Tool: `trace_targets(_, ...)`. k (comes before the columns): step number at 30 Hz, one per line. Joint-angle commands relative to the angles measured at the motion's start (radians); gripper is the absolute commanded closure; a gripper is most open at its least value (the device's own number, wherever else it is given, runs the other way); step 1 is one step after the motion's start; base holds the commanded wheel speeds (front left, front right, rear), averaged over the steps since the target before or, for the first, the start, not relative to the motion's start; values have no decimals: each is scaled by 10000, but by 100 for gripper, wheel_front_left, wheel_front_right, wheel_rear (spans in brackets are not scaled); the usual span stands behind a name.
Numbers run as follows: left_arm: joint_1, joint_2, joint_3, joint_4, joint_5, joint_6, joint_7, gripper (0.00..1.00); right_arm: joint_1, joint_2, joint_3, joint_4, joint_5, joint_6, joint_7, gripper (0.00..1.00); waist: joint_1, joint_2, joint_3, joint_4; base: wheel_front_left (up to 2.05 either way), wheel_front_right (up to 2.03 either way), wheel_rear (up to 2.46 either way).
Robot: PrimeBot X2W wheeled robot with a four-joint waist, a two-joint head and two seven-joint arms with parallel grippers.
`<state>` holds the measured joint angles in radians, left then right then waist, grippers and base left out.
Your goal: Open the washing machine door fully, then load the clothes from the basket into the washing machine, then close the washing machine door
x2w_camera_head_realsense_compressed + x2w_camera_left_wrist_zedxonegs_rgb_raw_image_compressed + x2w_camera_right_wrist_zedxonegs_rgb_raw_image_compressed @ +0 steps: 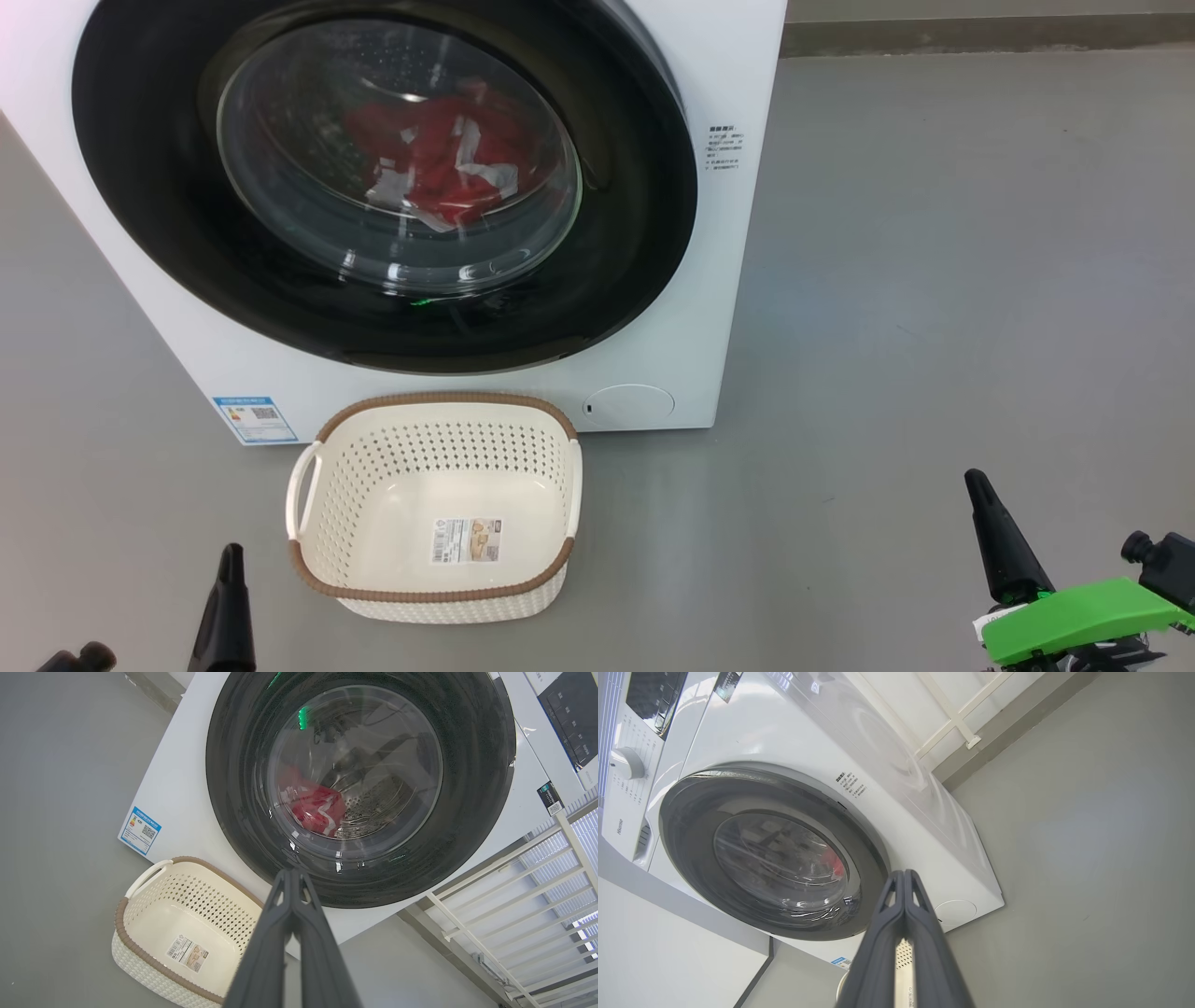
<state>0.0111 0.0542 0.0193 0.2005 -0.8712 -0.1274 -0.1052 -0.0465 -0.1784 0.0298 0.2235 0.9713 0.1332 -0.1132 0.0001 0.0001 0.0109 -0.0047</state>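
**Standing shut, with the red load behind the glass**

Behind its clear bowl, the washing machine door (149,187) shows the clothes (439,159), a red and white heap low in the drum. The door lies closed against the white washing machine (719,75), which sits straight on a smooth grey floor (934,280).

Just in front, below the door, the basket (439,448) rests on that floor with nothing in it but a label sticker (467,539). A blue sticker (254,418) marks the machine's lower left corner, and a round flap (630,406) its lower right.

Nearer me, the left fingers (229,597) and right fingers (999,541) are each pressed together on nothing, well clear of the basket. A dark skirting (980,35) runs along the wall behind.
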Motion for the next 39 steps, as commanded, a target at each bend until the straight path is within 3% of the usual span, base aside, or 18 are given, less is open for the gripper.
trace_targets(1,-470,101,219,-168,-276,-15,99,100,-398,-36,-23,-197,296,-10,83,100,-1,-1,-2,1,0,0,0)
trace_targets(39,-853,41,591,160,-4077,-24,1198,100,-508,629,-727,19,3580,-18,1207,100,-1,-1,-42,26,0,0,0)
